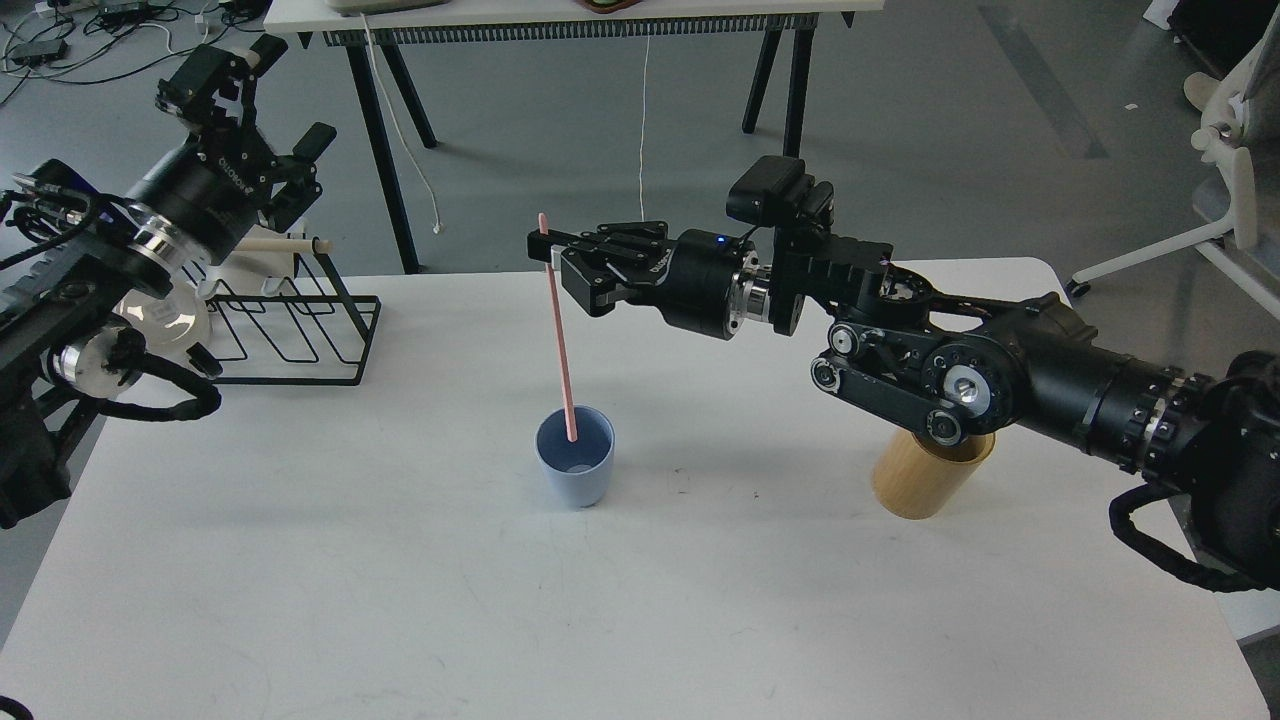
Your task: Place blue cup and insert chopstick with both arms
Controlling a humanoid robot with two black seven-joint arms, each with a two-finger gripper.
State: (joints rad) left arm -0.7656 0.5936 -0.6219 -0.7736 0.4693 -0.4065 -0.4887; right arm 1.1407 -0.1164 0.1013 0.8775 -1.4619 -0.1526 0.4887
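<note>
**Pink stick into blue cup: completing the insertion**

Pink and thin, the long straight plastic chopstick (560, 330) stands nearly upright with its lower end already inside the small pale-blue matte plastic tumbler (575, 456). The tumbler stands upright near the middle of the white table (400, 600). The black two-finger right gripper (553, 258) reaches in horizontally from the right and pinches the stick close to its top end, fingers pressed against it.

Whether the stick's tip touches the cup floor cannot be told from this view; it enters near the far side of the rim.

Procedure, as judged from this state:

1. Lower the right gripper straight down until you judge the tip is seated. Avoid sideways drift, since a light tumbler is likely to tip or slide if the stick levers against its rim.
2. Spread the fingers only slightly at first. Expect the stick to fall against the rim and lean.
3. Withdraw the gripper horizontally to the right, clear of the stick top, before lifting.

The black left gripper (285, 170) is raised at the far left, above the black wire rack (300, 335), well apart from the cup, with its fingers spread and holding nothing. Keep it there.

Mind the right forearm: it passes just above the tan wooden cylinder (930, 475).
</note>
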